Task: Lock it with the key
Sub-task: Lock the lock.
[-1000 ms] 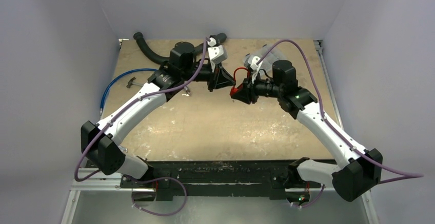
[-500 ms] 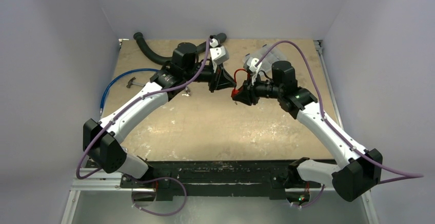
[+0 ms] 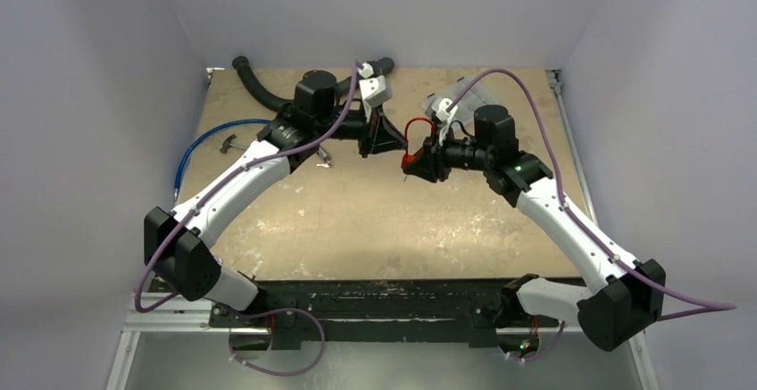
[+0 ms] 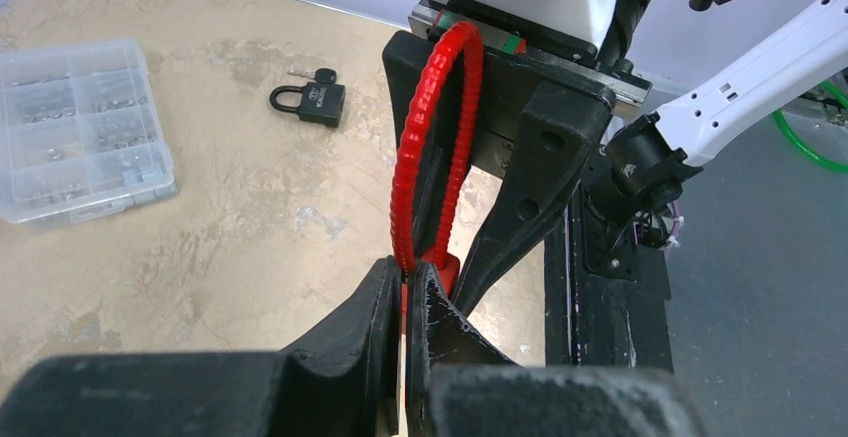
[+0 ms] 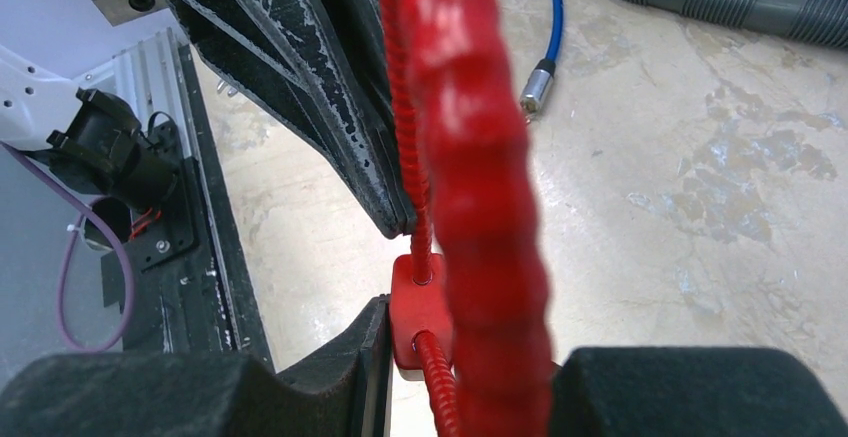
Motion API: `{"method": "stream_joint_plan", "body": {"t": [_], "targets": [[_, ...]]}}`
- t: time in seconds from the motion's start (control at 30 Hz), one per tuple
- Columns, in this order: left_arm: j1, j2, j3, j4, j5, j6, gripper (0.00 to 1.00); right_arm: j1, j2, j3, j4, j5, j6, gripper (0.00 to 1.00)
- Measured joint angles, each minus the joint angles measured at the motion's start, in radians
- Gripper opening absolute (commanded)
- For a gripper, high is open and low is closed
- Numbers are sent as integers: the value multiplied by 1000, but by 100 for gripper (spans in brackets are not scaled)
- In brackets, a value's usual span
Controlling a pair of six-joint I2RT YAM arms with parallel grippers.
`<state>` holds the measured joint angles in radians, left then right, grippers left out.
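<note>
Left claw is pinching fully closed right against the red body of the cable lock. The key is not showing, likely hidden between the tips. Right claw is clamping partway closed on that body.

Risk: the key may be skewing or slipping at the slot, with both pieces hanging in mid-air.

Clear box is sitting on the table, its compartments holding small metal bits.
</note>
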<state>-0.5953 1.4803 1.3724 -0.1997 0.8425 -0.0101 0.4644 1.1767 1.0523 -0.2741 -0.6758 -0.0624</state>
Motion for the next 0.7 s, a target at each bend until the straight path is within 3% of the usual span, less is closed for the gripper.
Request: {"method": "stream_joint_plan", "body": {"t": [0.13,0.23,0.37,0.47,0.7], "targets": [[22,0,3,10,18,-16,0,0,0,0,13,0,13,0],[61,0,3,37,58,-63,7,0,-2,0,52,4,42,0],[92,-11,3,62,79,-80,40,-17,-4,0,110,0,94,0],[105,-20,3,48,77,-75,54,-36,-16,0,163,-1,132,0],[150,-51,-3,80,58,-117,55,-49,-22,2,256,0,233,0]]}}
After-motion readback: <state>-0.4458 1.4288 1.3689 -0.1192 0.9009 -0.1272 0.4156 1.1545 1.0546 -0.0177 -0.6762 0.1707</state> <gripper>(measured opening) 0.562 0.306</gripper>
